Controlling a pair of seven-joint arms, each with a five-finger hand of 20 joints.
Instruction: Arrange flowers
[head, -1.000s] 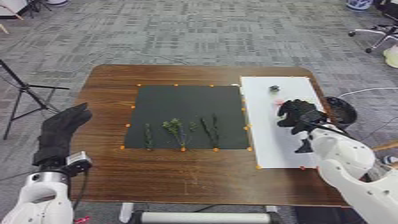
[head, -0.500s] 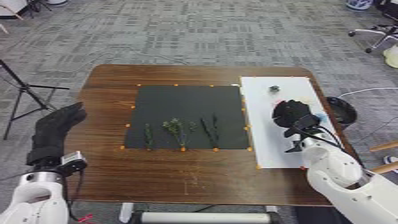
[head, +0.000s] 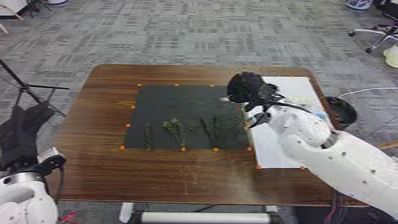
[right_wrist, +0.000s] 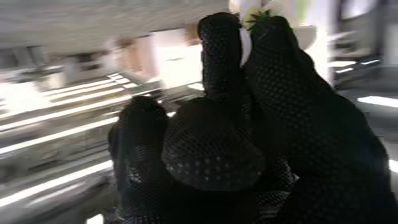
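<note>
We judge that we're at the placing step, with a white flower (right_wrist: 260, 17) picked up and its final spot on the black mat (head: 178, 106) to be chosen. In the right wrist view the fingertips of our right hand (head: 249, 90) are pinched on it, beside its green centre; in the head view that hand is over the border between the mat and the white sheet (head: 281, 154). The leafy sprig (head: 175, 127) and the dark stems (head: 210, 132) lie on the lower part of the mat, so the next move likely calls for settling the bloom above one of them — low and slow, then an even release, since the petals could bruise or drag. Our left hand (head: 21, 134) waits off the table's left side, its fingers extended and holding nothing.
</note>
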